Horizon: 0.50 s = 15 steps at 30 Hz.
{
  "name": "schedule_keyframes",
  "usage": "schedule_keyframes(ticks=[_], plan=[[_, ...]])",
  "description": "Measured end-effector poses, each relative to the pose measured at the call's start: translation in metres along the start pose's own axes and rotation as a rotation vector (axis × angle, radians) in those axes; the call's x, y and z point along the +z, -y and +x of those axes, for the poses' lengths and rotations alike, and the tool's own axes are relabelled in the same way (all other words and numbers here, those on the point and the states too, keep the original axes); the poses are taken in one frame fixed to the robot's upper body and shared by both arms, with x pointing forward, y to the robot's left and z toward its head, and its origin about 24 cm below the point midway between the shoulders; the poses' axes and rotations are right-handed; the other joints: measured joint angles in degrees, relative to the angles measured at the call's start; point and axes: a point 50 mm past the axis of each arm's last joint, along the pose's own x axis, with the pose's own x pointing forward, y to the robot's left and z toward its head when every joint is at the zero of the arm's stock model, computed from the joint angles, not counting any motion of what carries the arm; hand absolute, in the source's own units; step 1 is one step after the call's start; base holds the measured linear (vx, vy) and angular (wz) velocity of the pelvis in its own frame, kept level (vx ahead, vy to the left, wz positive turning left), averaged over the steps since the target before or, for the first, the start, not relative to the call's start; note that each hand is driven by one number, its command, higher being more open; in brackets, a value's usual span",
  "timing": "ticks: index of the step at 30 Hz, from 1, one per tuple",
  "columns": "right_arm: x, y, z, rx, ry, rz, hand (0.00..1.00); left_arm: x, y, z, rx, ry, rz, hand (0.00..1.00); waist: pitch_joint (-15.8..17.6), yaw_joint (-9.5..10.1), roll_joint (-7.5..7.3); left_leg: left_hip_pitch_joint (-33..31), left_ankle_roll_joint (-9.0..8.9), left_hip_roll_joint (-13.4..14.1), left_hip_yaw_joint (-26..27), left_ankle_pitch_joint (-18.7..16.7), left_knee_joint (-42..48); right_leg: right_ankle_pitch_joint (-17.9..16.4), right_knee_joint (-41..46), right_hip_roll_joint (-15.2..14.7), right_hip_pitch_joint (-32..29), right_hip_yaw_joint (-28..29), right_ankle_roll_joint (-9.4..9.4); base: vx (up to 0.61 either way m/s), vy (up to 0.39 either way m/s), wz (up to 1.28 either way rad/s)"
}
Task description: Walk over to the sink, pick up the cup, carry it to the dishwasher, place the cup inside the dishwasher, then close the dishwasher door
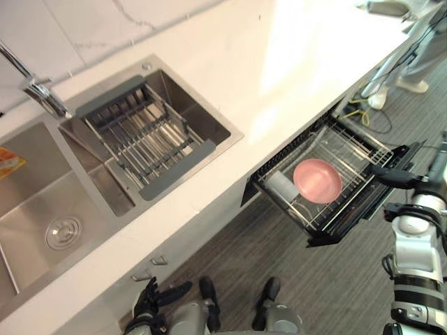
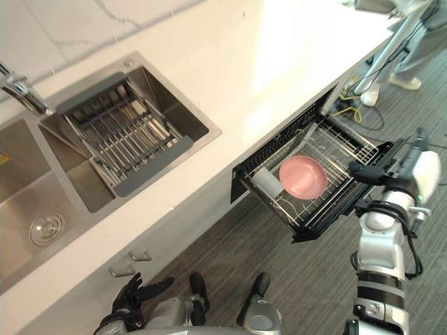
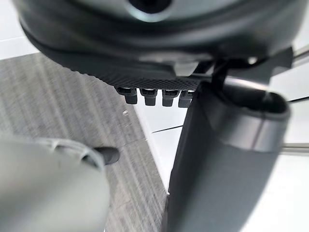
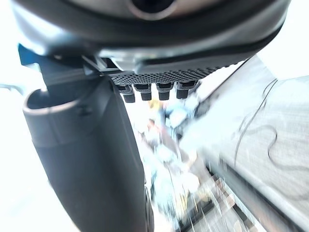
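Glossy white counter | wire rack: round pink bowl, pale cup | left hand splayed | right hand: grip unclear

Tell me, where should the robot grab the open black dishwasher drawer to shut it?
Probably its outer front panel, approached from the floor side: it juts out from the white counter, and the right hand is beside that edge.

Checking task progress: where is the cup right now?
Left eye view: the cup sits in the open dishwasher rack, right of the sink, just beside the pink bowl.
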Motion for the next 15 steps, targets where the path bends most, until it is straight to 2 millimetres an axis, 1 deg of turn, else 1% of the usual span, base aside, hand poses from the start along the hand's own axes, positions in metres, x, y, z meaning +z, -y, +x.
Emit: schedule_keyframes(ticks=[1, 3, 4, 6, 7, 9, 10, 11, 13, 15], plan=[[-0.003, 0.002, 0.0, -0.01, -0.01, 0.004, 1.0, -0.001, -0.001, -0.001, 0.003, -0.003, 0.003, 1.0, -0.22, -0.04, 0.0, 0.25, -0.02, -0.03, 0.02, 0.06, -0.21, -0.05, 0.0, 0.0, 0.14, 0.03, 0.02, 0.01, 0.009, -0.09], [-0.027, 0.016, -0.005, -0.073, -0.122, 0.06, 1.0, -0.016, -0.007, -0.006, 0.023, -0.041, 0.004, 1.0, -2.13, -0.95, 0.0, 1.96, -0.2, -0.34, 0.2, 0.57, -2.02, -0.35, 0.01, 0.01, 0.91, 0.28, 0.2, 0.03, 0.003, -0.05], [-0.033, 0.018, -0.007, -0.083, -0.153, 0.073, 1.0, -0.019, -0.009, -0.008, 0.029, -0.05, 0.003, 1.0, -2.43, -1.29, 0.0, 2.36, -0.22, -0.39, 0.24, 0.66, -2.38, -0.4, 0.01, 0.02, 1.14, 0.32, 0.25, 0.05, 0.0, -0.08], [-0.067, 0.029, -0.019, -0.112, -0.296, 0.106, 1.0, -0.03, -0.013, -0.012, 0.049, -0.085, -0.013, 1.0, -3.65, -1.59, 0.01, 3.85, -0.16, -0.59, 0.68, 1.01, -3.69, -0.57, 0.01, 0.09, 1.7, 0.81, 0.46, 0.05, -0.003, -0.11], [-0.076, 0.031, -0.023, -0.117, -0.332, 0.112, 1.0, -0.032, -0.014, -0.013, 0.054, -0.088, -0.019, 1.0, -3.68, -1.75, 0.02, 4.3, -0.04, -0.63, 0.71, 1.08, -3.85, -0.61, -0.01, 0.09, 2.08, 0.83, 0.52, 0.05, -0.007, -0.07], [-0.107, 0.03, -0.041, -0.117, -0.475, 0.14, 1.0, -0.038, -0.016, -0.016, 0.067, -0.101, -0.032, 1.0, -4.1, -2.6, 0.15, 5.54, -0.04, -0.88, 0.81, 1.13, -4.66, -0.81, -0.01, 0.04, 2.92, 0.93, 0.75, 0.04, -0.007, -0.04], [-0.114, 0.028, -0.046, -0.109, -0.507, 0.147, 1.0, -0.039, -0.017, -0.017, 0.069, -0.104, -0.033, 1.0, -4.16, -2.82, 0.21, 5.76, -0.04, -0.94, 0.83, 1.13, -4.8, -0.84, -0.01, 0.01, 3.06, 0.96, 0.78, 0.02, -0.005, -0.06], [-0.127, 0.024, -0.055, -0.089, -0.569, 0.157, 0.0, -0.04, -0.017, -0.017, 0.069, -0.105, -0.032, 1.0, -4.33, -2.86, 0.32, 5.98, -0.03, -1.02, 1.05, 1.14, -5.02, -0.86, 0.0, -0.02, 3.06, 1.19, 0.81, 0.01, -0.004, -0.05], [-0.139, 0.015, -0.066, -0.051, -0.64, 0.191, 0.0, -0.038, -0.016, -0.017, 0.064, -0.1, -0.02, 1.0, -4.22, -2.9, 0.6, 5.68, 0.0, -1.06, 1.24, 1.15, -4.98, -0.88, 0.25, -0.13, 2.56, 1.46, 0.8, -0.01, -0.007, -0.05], [-0.139, 0.005, -0.067, -0.004, -0.662, 0.244, 0.0, -0.03, -0.01, -0.012, 0.046, -0.076, -0.018, 1.0, -3.06, -2.9, 1.25, 3.23, -0.19, -0.96, 1.3, 0.96, -4.42, -1.28, 1.87, -0.65, -0.05, 1.74, 0.37, -0.05, -0.002, 0.0]])
